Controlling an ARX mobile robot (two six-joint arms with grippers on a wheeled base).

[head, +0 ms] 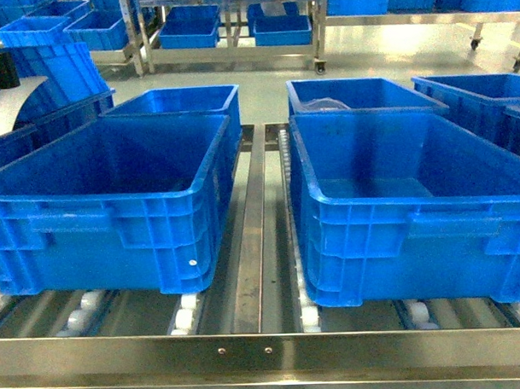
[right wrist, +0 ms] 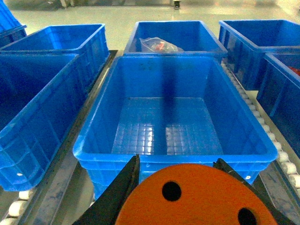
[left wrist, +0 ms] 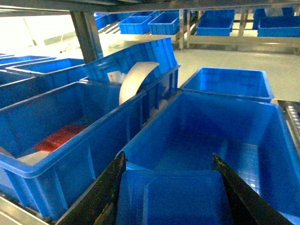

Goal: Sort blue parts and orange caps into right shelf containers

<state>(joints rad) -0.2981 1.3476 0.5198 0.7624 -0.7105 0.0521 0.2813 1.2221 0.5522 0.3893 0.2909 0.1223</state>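
Observation:
In the left wrist view my left gripper [left wrist: 169, 157] is shut on a flat, square blue part [left wrist: 171, 197], held just in front of the empty front left container [left wrist: 225, 126]. The right wrist view has my right gripper [right wrist: 177, 160] shut on an orange cap [right wrist: 206, 187], a round flat face with dark holes. It hangs just before the near rim of the empty front right container [right wrist: 168, 126]. In the head view both containers [head: 98, 200] [head: 414, 202] stand on the steel right shelf [head: 265, 348]; neither gripper shows there.
Two more blue crates [head: 180, 99] [head: 359, 93] stand behind; the right one holds a clear plastic bag [right wrist: 157, 45]. Left of my left gripper, a crate holds something red [left wrist: 58, 138], with a white curved piece [left wrist: 136, 79] beyond. Roller tracks [head: 80, 312] run under the crates.

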